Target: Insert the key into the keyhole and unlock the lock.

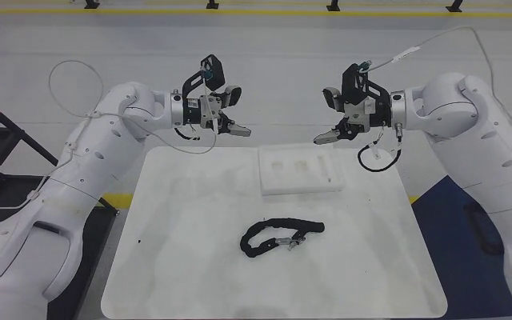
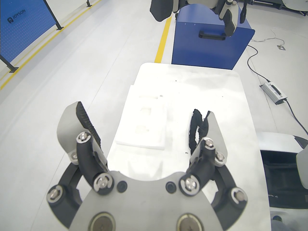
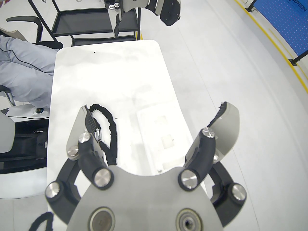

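Note:
A black cable lock (image 1: pixel 276 234) lies curled on the white table (image 1: pixel 176 240), a little in front of its middle. Small silver metal parts (image 1: pixel 294 241) lie at the lock's open ends; I cannot make out the key among them. My left gripper (image 1: pixel 236 112) hangs open above the table's far left edge, holding nothing. My right gripper (image 1: pixel 328 118) hangs open above the far right edge, also holding nothing. The left wrist view has its open gripper (image 2: pixel 144 114) with the lock (image 2: pixel 195 131) beyond. In the right wrist view the open gripper (image 3: pixel 154 108) frames the lock (image 3: pixel 110 126) and its silver end (image 3: pixel 98 134).
A white foam tray (image 1: pixel 300 170) with shallow recesses sits at the table's far side, between the grippers and behind the lock. A blue cabinet (image 2: pixel 211 44) stands off one end of the table, a black cart (image 3: pixel 96 20) off the other.

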